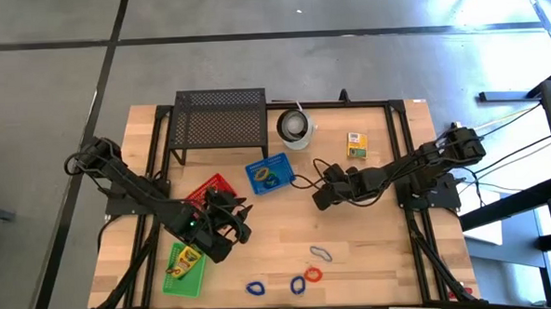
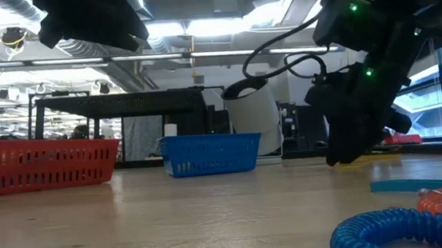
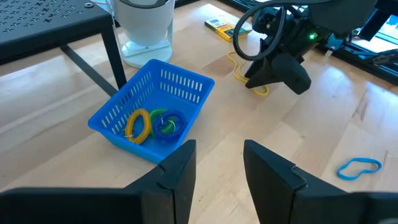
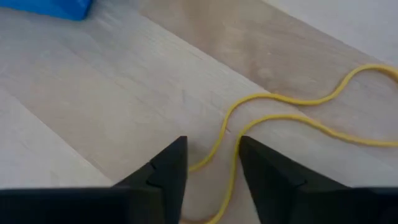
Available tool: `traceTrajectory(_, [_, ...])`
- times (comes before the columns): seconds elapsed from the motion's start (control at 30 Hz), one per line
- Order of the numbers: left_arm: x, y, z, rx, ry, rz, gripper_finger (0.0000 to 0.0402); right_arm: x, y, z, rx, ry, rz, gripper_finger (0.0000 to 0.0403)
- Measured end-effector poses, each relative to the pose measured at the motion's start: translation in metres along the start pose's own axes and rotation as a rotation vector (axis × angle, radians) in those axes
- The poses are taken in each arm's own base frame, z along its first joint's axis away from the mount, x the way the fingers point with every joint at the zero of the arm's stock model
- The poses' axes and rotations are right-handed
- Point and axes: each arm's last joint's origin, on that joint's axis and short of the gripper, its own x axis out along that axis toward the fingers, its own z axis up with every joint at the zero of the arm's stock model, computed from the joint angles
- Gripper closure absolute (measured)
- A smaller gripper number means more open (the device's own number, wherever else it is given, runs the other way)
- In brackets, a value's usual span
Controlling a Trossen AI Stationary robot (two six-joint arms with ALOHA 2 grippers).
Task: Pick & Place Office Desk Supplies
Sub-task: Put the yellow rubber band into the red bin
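The right gripper (image 4: 210,163) is reaching low over the worktop (image 1: 373,253) just beside the blue basket (image 1: 268,177), its jaws standing partly spread with the thin yellow loop (image 4: 292,112) running between them; whether the fingertips are touching the loop cannot be told. The right wrist view is showing the loop as a long, narrow band, its two strands lying side by side along the wood and trailing away from the jaws. The left wrist view is showing coiled yellow, green and blue loops (image 3: 154,124) sitting inside the blue basket, with the white cup (image 3: 147,28) and the black mesh stand (image 3: 50,25) behind it. The left gripper (image 3: 217,163) is hovering on the other side of the blue basket, jaws parted and holding nothing. From overhead, a red basket (image 1: 210,189) is lying next to the blue basket, a green basket (image 1: 184,268) is carrying a crayon box (image 1: 185,262), and blue, red and grey loops (image 1: 310,270) are lying loose well apart from the blue basket.
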Motion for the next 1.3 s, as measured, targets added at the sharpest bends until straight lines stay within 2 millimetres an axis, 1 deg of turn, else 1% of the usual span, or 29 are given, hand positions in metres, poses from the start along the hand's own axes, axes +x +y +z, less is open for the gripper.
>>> traceTrajectory(0.1, [0.000,0.000,0.000,0.000,0.000,0.000,0.0274,0.000,0.001,-0.002,-0.015,-0.007,-0.004,0.0296])
traceTrajectory(0.27, [0.000,0.000,0.000,0.001,0.000,0.000,0.0274,0.000,0.001,-0.003,-0.067,-0.017,-0.007,0.0384])
traceTrajectory(0.3, [0.000,0.000,0.000,0.000,0.000,0.000,0.0274,0.000,0.001,-0.003,-0.080,-0.016,-0.006,0.0392])
traceTrajectory(0.43, [0.000,0.000,0.000,0.012,0.000,-0.001,0.0274,0.000,0.001,-0.003,-0.119,-0.021,-0.011,0.0389])
traceTrajectory(0.53, [0.000,-0.001,0.000,0.027,-0.002,-0.004,0.0274,-0.001,0.003,-0.002,-0.184,-0.019,-0.011,0.0396])
traceTrajectory(0.67, [0.000,-0.001,0.000,0.032,-0.002,-0.005,0.0274,-0.010,0.012,0.004,-0.285,-0.004,0.037,0.0399])
traceTrajectory(0.8, [0.000,-0.001,0.000,0.034,-0.001,-0.007,0.0274,-0.026,0.029,0.012,-0.349,-0.044,0.139,0.0401])
traceTrajectory(0.9, [0.000,-0.001,0.000,0.050,0.003,-0.011,0.0274,-0.035,0.039,0.014,-0.391,-0.073,0.165,0.0401])
traceTrajectory(1.03, [0.000,-0.002,0.000,0.079,0.009,-0.021,0.0274,-0.053,0.057,0.014,-0.455,-0.111,0.243,0.0401])
traceTrajectory(1.17, [0.004,-0.009,-0.004,0.146,0.000,-0.043,0.0274,-0.073,0.078,0.012,-0.540,-0.148,0.327,0.0401])
traceTrajectory(1.3, [0.011,-0.022,-0.010,0.254,-0.024,-0.086,0.0274,-0.096,0.097,0.010,-0.619,-0.158,0.444,0.0400])
